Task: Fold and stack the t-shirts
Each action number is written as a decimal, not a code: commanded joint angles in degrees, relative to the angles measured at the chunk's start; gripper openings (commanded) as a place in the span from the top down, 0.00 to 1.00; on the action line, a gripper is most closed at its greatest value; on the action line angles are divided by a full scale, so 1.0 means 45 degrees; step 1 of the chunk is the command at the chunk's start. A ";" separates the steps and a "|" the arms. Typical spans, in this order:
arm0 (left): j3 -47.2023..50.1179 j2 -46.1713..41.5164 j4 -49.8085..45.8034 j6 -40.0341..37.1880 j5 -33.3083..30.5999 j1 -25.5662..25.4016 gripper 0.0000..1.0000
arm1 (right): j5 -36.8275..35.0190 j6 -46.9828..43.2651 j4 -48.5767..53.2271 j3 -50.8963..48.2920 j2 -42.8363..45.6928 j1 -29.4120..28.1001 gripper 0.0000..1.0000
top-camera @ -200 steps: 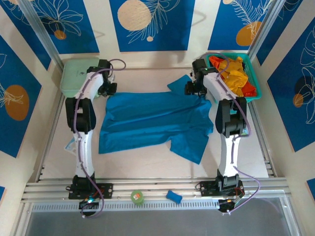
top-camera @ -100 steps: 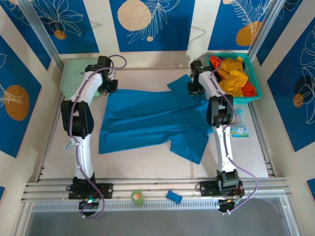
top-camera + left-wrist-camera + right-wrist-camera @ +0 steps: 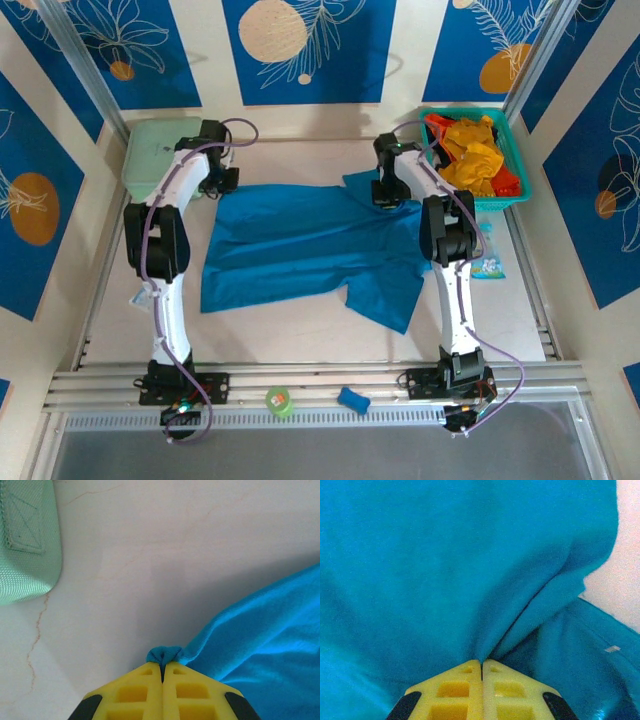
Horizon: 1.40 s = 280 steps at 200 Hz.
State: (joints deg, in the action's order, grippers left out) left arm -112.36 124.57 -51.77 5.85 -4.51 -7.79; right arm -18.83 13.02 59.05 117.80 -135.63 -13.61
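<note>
Pale worktop (image 3: 300, 320): your left end effector (image 3: 161, 666) and right end effector (image 3: 481, 662) clamp the blue cloth t-shirt (image 3: 300, 245) at twelve o'clock, likely for folding.

T-shirt (image 3: 300, 245): solid medium blue. Basket (image 3: 532, 180): teal. Basketed shirts (image 3: 472, 150): yellow-orange, red-orange. Case (image 3: 150, 160): mint green. Tabletop (image 3: 300, 330): cream.

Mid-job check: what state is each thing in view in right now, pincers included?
blue t-shirt: spread out unfolded on the table
left pincer: shut on the blue t-shirt's far-left corner
right pincer: shut on a fold of the blue t-shirt
yellow-orange t-shirt: crumpled in the teal basket
red-orange t-shirt: crumpled beside it in that basket
</note>
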 commanded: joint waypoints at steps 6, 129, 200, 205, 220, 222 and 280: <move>0.0239 -0.0798 0.0278 0.0155 -0.0286 -0.0085 1.00 | 0.0601 0.1563 -0.0348 -0.1583 0.2054 -0.0793 1.00; 0.0621 -0.0920 0.0479 0.0136 -0.0355 -0.0084 1.00 | -0.0416 0.3006 0.0456 -0.2306 0.3749 -0.1885 0.59; 0.0652 -0.1120 0.0533 0.0160 -0.0203 -0.0085 1.00 | 0.0933 0.3265 0.0793 -0.0390 0.1943 0.0889 0.51; 0.0647 -0.1139 0.0528 0.0165 -0.0218 -0.0085 1.00 | 0.1032 0.3233 0.0822 -0.0154 0.1674 0.0972 0.51; 0.0651 -0.1160 0.0516 0.0118 -0.0227 -0.0085 1.00 | 0.1225 0.3061 0.0767 0.0463 0.0852 0.1083 0.51; 0.0651 -0.1174 0.0510 0.0119 -0.0227 -0.0085 1.00 | 0.1237 0.3049 0.0766 0.0566 0.0758 0.1098 0.51; 0.0652 -0.1063 0.0528 0.0010 -0.0342 -0.0085 1.00 | 0.1199 0.2833 0.1379 0.2523 -0.1239 0.1096 0.54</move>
State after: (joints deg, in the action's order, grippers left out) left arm -109.36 121.62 -49.04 5.93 -5.19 -7.79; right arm -14.98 26.39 62.54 125.58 -140.14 -8.29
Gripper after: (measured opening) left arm 0.064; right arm 0.466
